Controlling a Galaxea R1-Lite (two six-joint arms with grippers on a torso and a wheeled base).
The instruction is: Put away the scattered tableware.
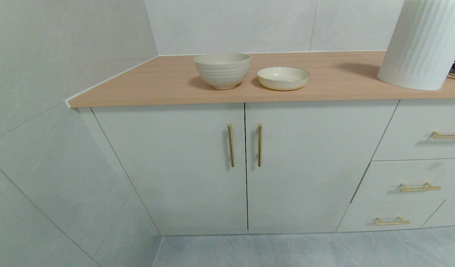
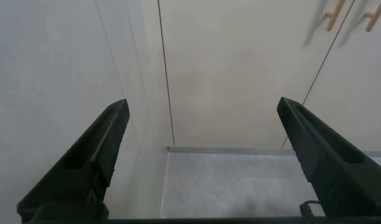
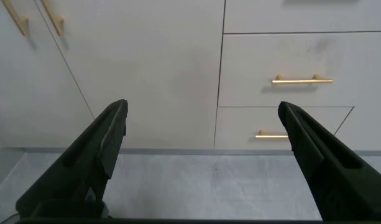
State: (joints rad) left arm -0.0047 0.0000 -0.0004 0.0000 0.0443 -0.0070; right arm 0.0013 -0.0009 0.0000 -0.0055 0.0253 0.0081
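We count two bowls, one deep ribbed bowl (image 1: pixel 222 69) and one shallow bowl (image 1: pixel 283 78) just beside it, both mouth-up, upper centre on the wooden countertop (image 1: pixel 157 85). Left gripper (image 2: pixel 202 106) and right gripper (image 3: pixel 202 104) — fingers wide apart.

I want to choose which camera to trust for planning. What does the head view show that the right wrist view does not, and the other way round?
Head view adds: the counter with a deep bowl, a shallow dish beside it, and a ribbed white jar. Right wrist view adds: the right gripper, open and empty. Both: the door handles, the drawers, the floor.
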